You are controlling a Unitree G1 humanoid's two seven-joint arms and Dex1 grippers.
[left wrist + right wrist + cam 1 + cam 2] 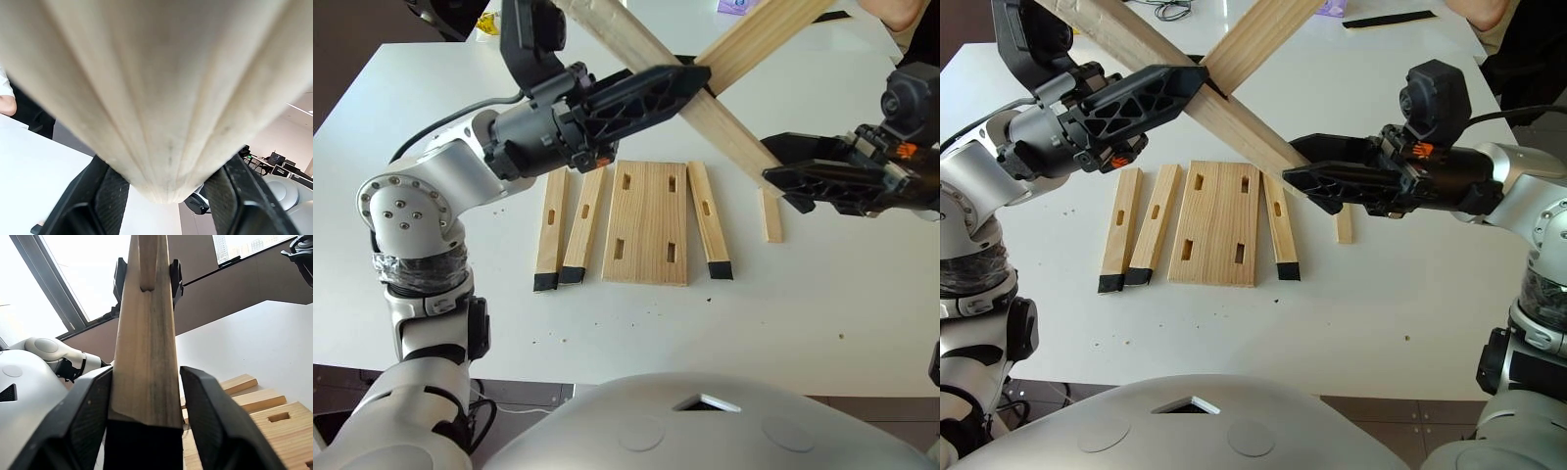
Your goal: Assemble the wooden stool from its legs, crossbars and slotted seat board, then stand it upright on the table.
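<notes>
Nearest on the white table (803,313) lies the slotted seat board (646,223), flat, its four slots facing up. Just left of it two loose legs (551,230) lie side by side, black tips toward the near edge. A third leg (708,220) lies just beside the board's right edge, and a short crossbar (771,215) lies a little farther right. Above and beyond these, on the right, the right gripper (1298,164) has its fingers clamped on the black-tipped lower end of a raised leg (734,132), which slopes up toward the far left. On the left, the left gripper (690,83) is clamped on the middle of the same leg, at the lower end of a raised bar (764,34), which slopes up toward the far right. The two raised pieces meet right at the left gripper's tips, forming a T over the seat board; the right wrist view shows the bar's end set into the raised leg there. Near the table's far edge lies a black strip (1386,18).
</notes>
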